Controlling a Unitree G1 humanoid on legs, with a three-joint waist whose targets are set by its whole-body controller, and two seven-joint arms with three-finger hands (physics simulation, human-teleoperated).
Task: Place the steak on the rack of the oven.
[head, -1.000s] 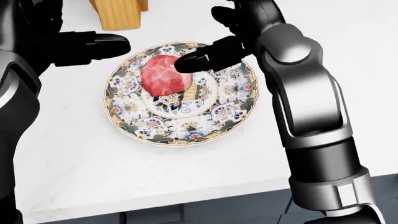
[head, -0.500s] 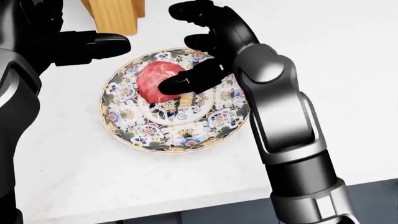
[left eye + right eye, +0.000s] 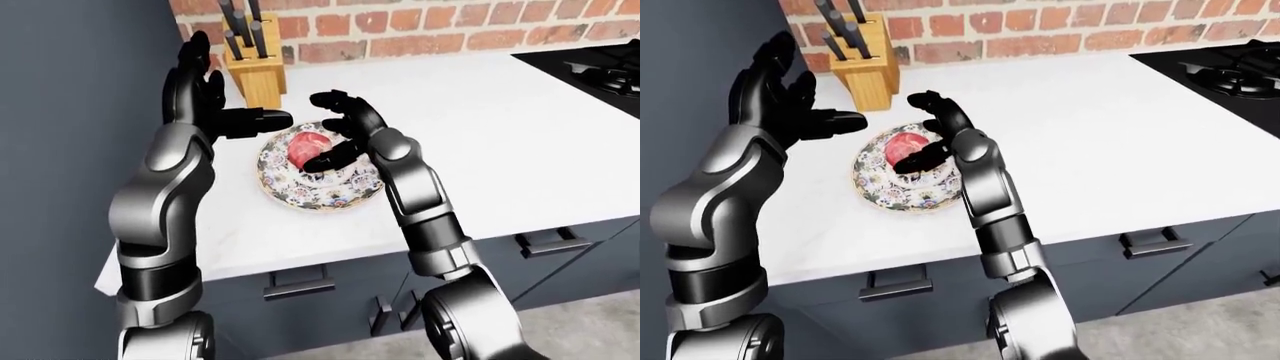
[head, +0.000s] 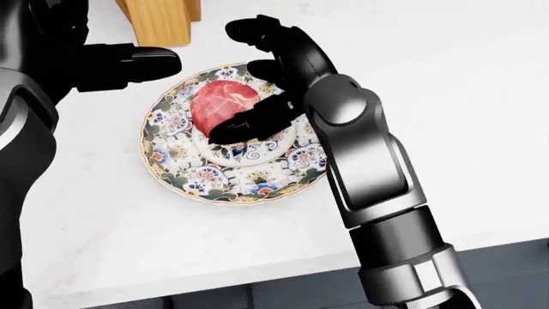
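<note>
Right hand (image 4: 257, 77) spread open over steak (image 4: 221, 103), thumb lying across its lower edge, other fingers arched above its top-right side, not closed round it. Steak flat on plate (image 4: 185, 177), on white counter (image 4: 446, 84). Left hand (image 4: 103, 64) open, raised left of plate, holding nothing.

No legible text, label, brand, number or sign on any surface; the plate (image 4: 172, 168) bears only a floral pattern with a small yellow motif, not lettering.
</note>
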